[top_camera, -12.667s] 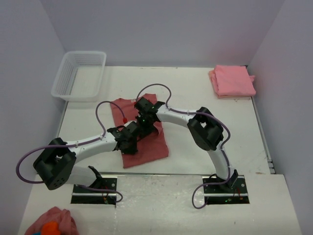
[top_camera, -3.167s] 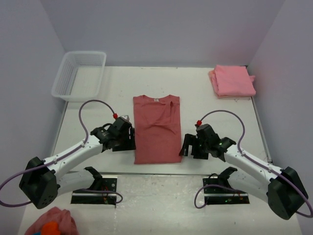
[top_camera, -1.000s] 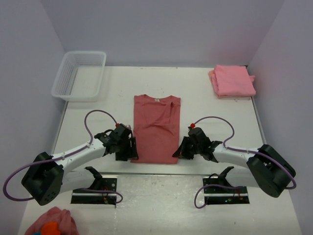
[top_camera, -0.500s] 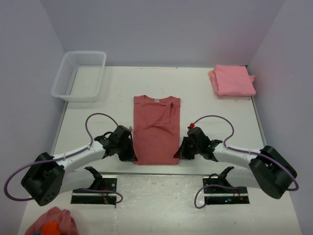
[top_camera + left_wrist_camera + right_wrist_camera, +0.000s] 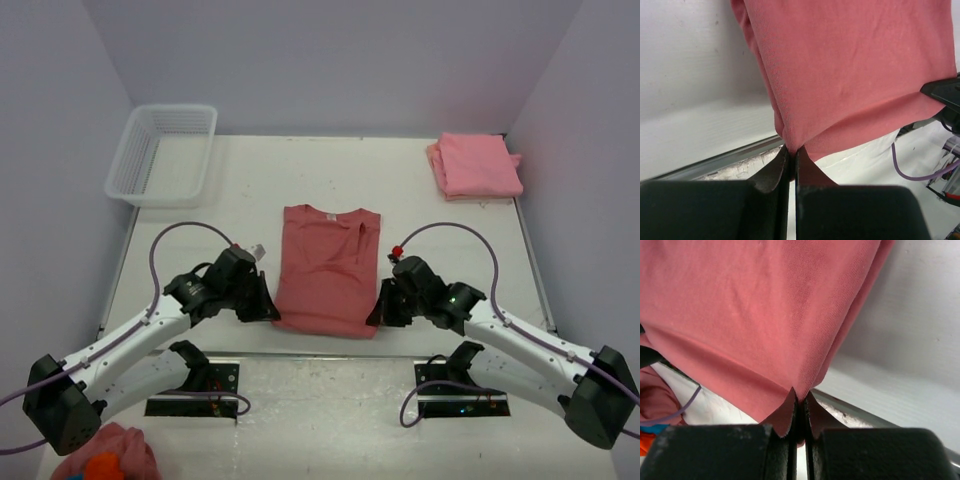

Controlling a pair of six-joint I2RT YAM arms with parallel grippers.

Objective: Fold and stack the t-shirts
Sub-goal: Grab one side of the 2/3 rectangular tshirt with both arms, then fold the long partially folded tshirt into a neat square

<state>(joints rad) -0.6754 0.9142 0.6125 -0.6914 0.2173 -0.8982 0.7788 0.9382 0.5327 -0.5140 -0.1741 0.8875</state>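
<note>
A dusty rose-red t-shirt point(image 5: 325, 265), folded into a long strip, lies in the middle of the table with its collar at the far end. My left gripper point(image 5: 272, 315) is shut on its near left corner, seen in the left wrist view point(image 5: 791, 150). My right gripper point(image 5: 376, 318) is shut on its near right corner, seen in the right wrist view point(image 5: 801, 399). The near hem is lifted off the table and hangs between the two grippers. A lighter pink folded t-shirt point(image 5: 475, 165) lies at the far right corner.
A white plastic basket point(image 5: 163, 152) stands at the far left. A small pink cloth lump with an orange patch point(image 5: 105, 458) lies off the table at the bottom left. The table's front edge point(image 5: 330, 352) runs just under the lifted hem.
Both grippers have closed on the near corners of the red t-shirt and raised its near hem off the table. The shirt has shifted slightly toward the arms.
</note>
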